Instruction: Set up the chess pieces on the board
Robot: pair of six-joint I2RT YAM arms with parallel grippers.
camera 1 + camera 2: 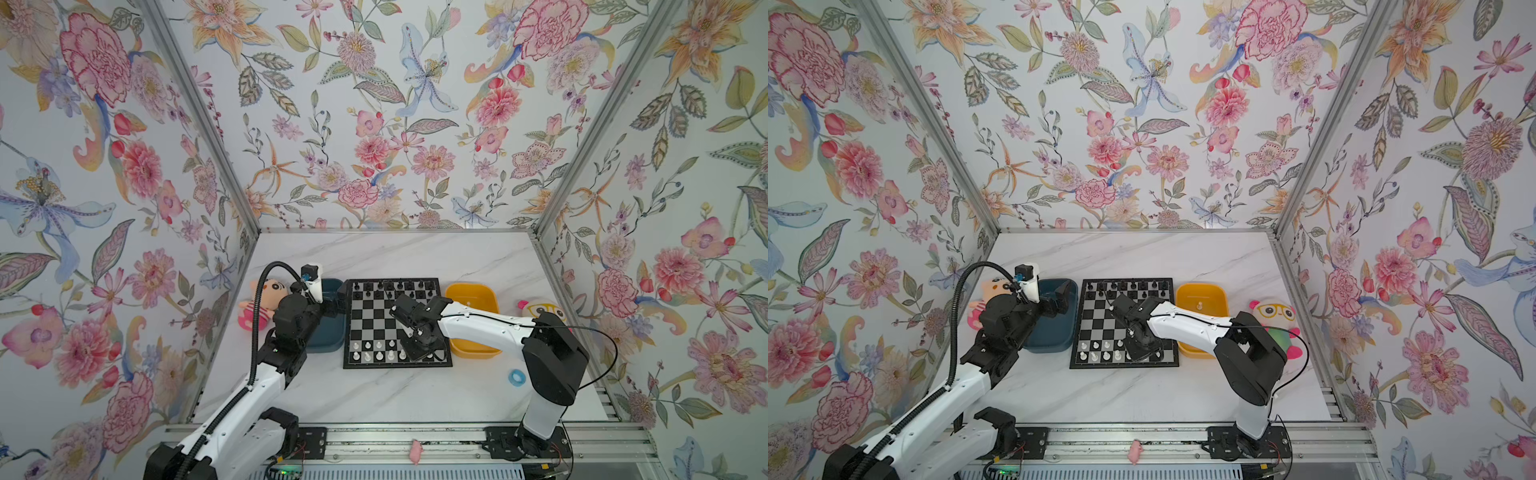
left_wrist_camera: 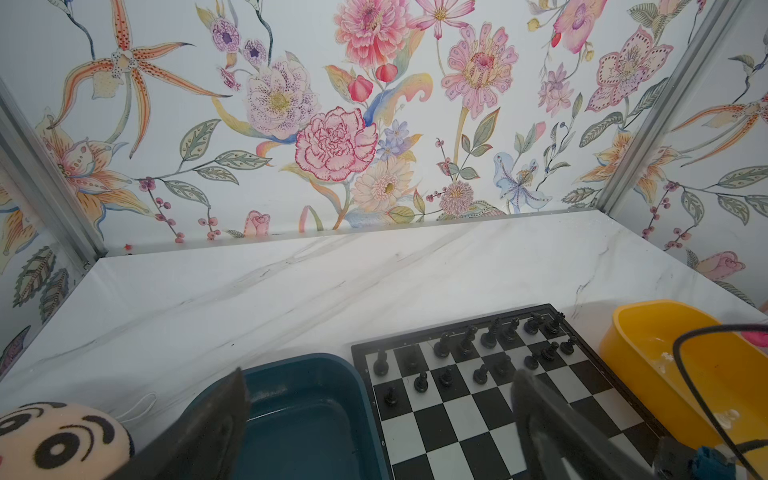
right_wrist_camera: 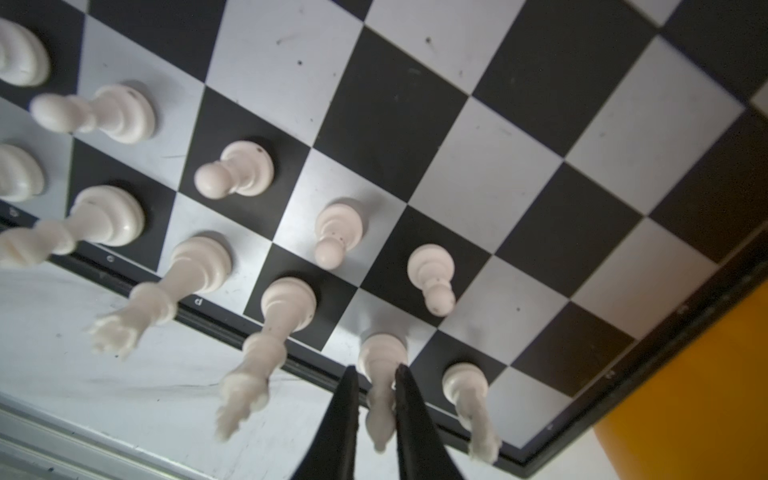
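Both top views look steeply down from high over the near edge, taking in the whole table (image 1: 374, 390). The left wrist view faces the back wall (image 2: 374, 124), low over the teal tray (image 2: 307, 415) and the board's (image 2: 457, 415) far rows; the right wrist view hangs close over the board's near white pieces (image 3: 235, 168).

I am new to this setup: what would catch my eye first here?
Bright floral wallpaper covers the walls. On the marble table a chessboard lies between a teal tray and a yellow tray. The right gripper straddles a white piece at its near edge.
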